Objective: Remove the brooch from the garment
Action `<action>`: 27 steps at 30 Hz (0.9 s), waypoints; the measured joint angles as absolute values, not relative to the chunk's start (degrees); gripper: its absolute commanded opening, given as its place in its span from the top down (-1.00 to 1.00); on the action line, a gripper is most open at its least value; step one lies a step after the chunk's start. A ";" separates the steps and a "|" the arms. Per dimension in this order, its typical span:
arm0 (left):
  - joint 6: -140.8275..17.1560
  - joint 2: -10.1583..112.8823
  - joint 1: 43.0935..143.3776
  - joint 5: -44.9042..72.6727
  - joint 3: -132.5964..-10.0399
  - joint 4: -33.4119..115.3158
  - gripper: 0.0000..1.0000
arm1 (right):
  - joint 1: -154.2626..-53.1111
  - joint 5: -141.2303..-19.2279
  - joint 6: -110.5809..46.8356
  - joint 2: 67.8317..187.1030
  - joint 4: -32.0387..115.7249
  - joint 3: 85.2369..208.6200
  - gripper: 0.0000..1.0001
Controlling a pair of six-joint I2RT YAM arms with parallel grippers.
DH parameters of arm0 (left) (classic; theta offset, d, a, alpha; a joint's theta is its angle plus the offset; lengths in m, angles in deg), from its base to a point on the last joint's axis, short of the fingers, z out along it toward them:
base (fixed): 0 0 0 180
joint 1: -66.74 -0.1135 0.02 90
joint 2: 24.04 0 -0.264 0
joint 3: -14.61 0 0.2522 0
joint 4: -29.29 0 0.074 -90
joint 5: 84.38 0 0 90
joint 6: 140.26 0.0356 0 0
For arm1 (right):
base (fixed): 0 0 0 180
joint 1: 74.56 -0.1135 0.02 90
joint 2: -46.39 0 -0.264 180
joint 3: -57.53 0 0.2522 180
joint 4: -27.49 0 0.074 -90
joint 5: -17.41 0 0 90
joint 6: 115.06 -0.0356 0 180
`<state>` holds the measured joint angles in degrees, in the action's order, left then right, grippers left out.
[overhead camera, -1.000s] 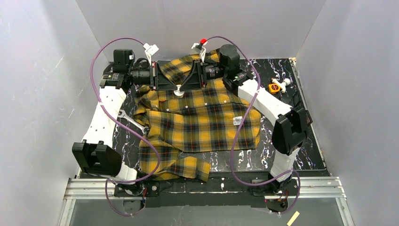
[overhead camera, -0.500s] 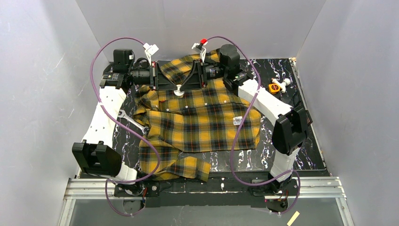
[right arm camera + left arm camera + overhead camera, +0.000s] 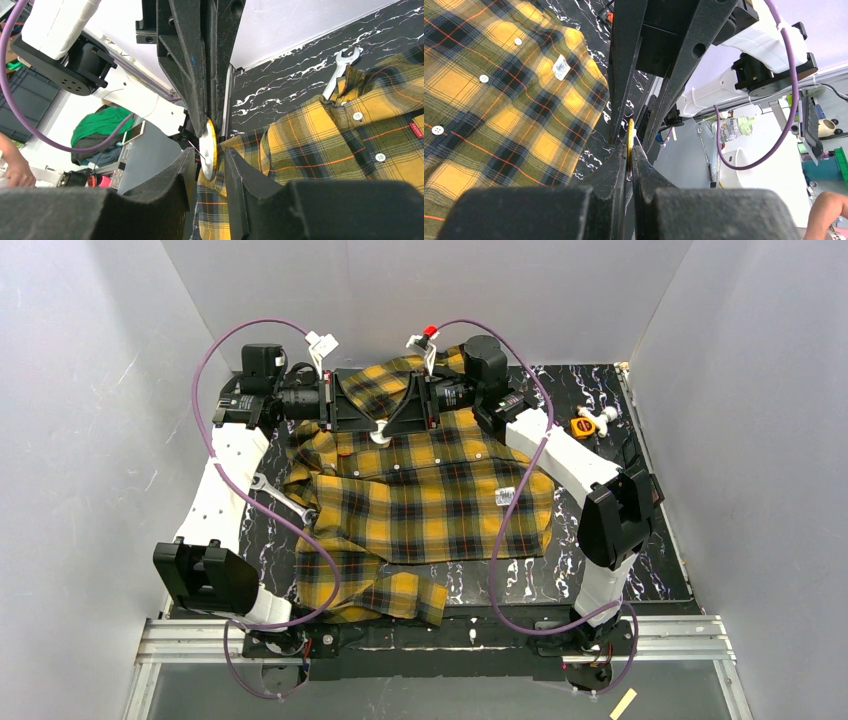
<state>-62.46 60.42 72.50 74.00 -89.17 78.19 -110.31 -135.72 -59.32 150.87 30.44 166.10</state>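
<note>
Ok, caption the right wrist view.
The right gripper and left gripper meet at the brooch beside the plaid garment.

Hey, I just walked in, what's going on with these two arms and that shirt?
Both arms reach over the far part of the plaid shirt, which lies spread on the table. The left gripper and right gripper meet tip to tip, the left one pinching the small cream brooch and the right one closing on it. It looks free of the fabric already.
</note>
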 measured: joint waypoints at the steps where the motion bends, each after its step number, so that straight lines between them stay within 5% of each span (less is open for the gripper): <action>1: -62.46 60.42 72.58 73.98 -89.17 78.19 1.00 | -110.31 -135.74 -59.34 150.87 30.51 166.10 0.28; 27: -62.22 60.42 72.91 73.08 -89.17 77.88 1.00 | -111.25 -133.84 -53.00 151.90 41.26 171.37 0.46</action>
<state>-62.22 60.42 72.91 73.08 -89.17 77.88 -111.25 -133.84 -53.00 151.90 41.26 171.37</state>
